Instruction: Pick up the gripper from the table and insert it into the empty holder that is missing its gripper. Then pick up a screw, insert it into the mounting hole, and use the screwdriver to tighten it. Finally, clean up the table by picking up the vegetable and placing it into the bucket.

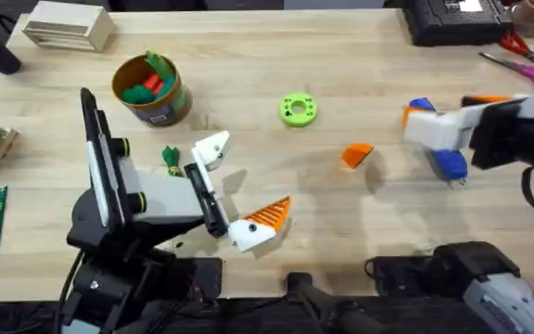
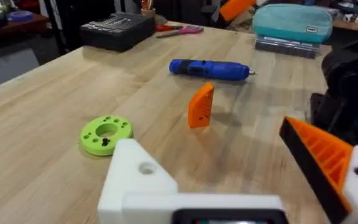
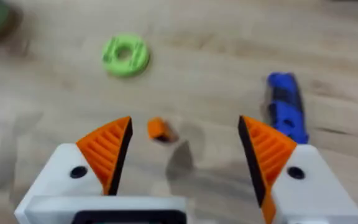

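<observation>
While your right gripper (image 3: 182, 155) hung wide over the orange fingertip (image 3: 158, 129), a skewed close could've knocked it off.

Beyond the wide-apart jaws, the gripper (image 2: 201, 106) stands upright, mounting hole (image 2: 106, 131) nearer the bare empty holder (image 2: 140, 174), apparently open; screwdriver (image 2: 211, 68) farthest.

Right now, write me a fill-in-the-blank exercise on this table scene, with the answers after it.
1. The loose orange gripper lies between the lime-green disc and the ____ screwdriver.
2. The left gripper carries an orange tip on just ____ of its two white fingers.
3. The right gripper has its fingers ____.
4. The bucket holds red and ____ toy pieces.

Answers: blue; one; open; green
</observation>
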You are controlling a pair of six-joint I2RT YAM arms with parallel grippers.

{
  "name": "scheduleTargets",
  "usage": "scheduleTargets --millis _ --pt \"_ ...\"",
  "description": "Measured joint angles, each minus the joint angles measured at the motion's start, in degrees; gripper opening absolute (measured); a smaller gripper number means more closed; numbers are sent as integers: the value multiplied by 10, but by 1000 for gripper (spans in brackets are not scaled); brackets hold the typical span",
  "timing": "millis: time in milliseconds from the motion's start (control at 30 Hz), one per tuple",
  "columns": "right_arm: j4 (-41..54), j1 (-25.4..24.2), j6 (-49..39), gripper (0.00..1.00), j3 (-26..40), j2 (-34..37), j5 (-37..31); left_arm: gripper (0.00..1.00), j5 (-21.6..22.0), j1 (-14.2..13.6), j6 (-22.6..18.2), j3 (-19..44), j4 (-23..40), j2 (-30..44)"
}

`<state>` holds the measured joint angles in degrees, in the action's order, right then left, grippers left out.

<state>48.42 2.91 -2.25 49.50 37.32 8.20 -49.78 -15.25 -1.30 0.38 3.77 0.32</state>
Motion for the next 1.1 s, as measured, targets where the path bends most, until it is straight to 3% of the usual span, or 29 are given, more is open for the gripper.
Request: scheduleTargets --millis 67,200,700,833,1100 --pt "79 47 -54 989 34 65 8 987 -2 0 0 0 1 0" --pt "95 86 -92 989 36 127 4 987 -2 0 0 0 1 0" --pt "64 93 -116 988 36 322 0 988 -2 0 0 0 1 0" --pt "58 122 -149 861 36 351 -1 987 -2 0 0 0 1 0" --pt "27 144 -165 707 36 360 -28 987 -2 0 0 0 1 0"
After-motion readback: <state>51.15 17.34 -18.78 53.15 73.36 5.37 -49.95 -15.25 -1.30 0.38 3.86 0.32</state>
